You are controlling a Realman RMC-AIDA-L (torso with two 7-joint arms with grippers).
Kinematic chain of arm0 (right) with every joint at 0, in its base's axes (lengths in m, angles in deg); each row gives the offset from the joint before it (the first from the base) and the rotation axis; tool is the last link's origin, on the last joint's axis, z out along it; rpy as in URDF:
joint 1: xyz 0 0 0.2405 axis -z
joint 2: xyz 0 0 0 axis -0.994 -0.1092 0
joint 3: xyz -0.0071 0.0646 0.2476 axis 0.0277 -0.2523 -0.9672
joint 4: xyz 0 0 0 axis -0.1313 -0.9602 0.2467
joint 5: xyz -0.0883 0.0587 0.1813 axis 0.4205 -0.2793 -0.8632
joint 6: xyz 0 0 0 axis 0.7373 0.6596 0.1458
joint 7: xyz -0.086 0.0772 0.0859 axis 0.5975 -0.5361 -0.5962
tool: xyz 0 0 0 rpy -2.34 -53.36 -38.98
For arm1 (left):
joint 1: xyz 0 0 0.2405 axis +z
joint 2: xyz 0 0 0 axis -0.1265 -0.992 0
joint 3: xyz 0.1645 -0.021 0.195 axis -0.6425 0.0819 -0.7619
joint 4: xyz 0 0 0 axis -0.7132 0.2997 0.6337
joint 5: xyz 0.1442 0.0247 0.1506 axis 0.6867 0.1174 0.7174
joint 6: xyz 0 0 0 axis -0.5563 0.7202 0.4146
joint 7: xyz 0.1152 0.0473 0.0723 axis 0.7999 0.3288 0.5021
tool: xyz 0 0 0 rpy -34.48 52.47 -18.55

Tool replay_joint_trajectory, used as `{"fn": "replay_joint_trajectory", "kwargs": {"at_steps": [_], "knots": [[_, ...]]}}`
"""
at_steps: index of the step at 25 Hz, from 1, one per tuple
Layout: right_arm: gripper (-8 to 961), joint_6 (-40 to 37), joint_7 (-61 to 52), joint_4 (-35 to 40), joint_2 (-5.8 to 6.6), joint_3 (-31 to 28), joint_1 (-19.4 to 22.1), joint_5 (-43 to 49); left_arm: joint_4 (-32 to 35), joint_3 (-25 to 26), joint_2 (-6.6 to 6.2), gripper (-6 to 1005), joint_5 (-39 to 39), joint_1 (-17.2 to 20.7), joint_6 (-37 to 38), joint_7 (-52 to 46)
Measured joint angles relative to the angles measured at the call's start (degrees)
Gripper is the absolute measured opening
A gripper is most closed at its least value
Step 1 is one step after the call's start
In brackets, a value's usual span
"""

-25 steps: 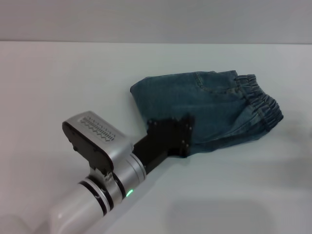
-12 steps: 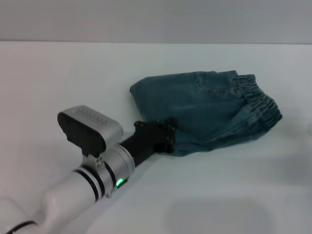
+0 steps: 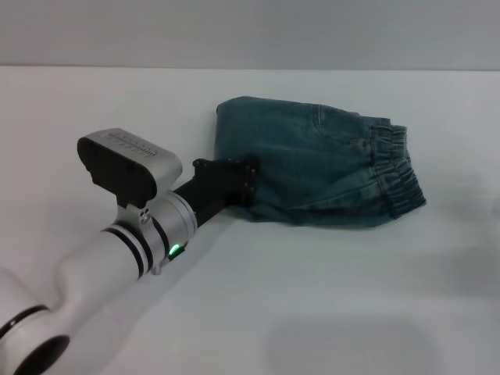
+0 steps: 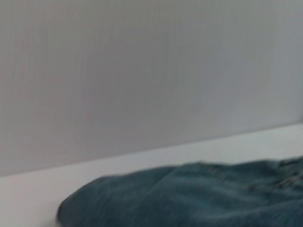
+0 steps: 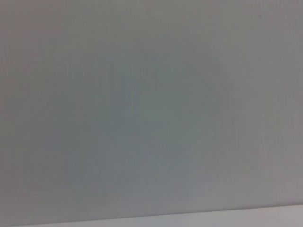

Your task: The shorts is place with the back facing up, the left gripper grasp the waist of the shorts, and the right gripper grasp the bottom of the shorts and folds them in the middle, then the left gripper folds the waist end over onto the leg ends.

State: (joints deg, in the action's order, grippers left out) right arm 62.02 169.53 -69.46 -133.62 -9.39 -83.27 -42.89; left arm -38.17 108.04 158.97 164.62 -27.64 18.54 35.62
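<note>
1. The shorts [image 3: 312, 164] sit folded into a compact bundle toward the far right part of the counter [image 3: 351, 297], well in from the near edge. The waist [image 3: 394, 168], that gathered elastic band, lies on top at the bundle's right end, so we'd say the fold of waist over leg ends is pretty much in place.

2. What's changed: compared with a second ago, the whole bundle has slid and swung a bit. Its left end now sits farther back on the counter, the waist end has come in from the right, and the stack looks flatter and tidier.

3. The left gripper [image 3: 244, 181] is right at the near-left edge of the denim. It has pulled back toward the left over the last second. We honestly can't tell if its fingers are closed on the cloth or just touching it, since the black claw hides the contact.

4. Its wrist view only shows the rounded left end of the shorts lying on the counter.

5. The right gripper isn't visible anywhere; its wrist camera just sees a blank wall.

6. Our read: folding is basically done, and the left arm looks to be backing off.
</note>
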Motion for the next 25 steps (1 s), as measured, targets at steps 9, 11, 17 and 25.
{"fn": "replay_joint_trajectory", "kwargs": {"at_steps": [9, 11, 17, 25], "knots": [[165, 12.34, 6.69, 6.37, -0.38, 0.01, 0.12, -2.1, -3.34, 10.77, 0.29, 75, -0.12, 11.82, 19.61, 22.96], [167, 18.27, 7.71, 10.49, -0.39, -0.8, -0.84, -5.0, -1.88, 13.47, -0.08, 81, -0.18, 12.49, 21.82, 23.77], [173, 30.46, 7.91, 23.18, -0.11, -3.74, -4.7, -10.29, 2.86, 19.14, -0.05, 101, -0.26, 14.93, 29.4, 23.27], [316, 33.58, 8.01, 28.01, 0.04, -5.01, -5.52, -10.01, 4.0, 18.7, 0.14, 264, -0.25, 15.66, 28.42, 23.35]]}}
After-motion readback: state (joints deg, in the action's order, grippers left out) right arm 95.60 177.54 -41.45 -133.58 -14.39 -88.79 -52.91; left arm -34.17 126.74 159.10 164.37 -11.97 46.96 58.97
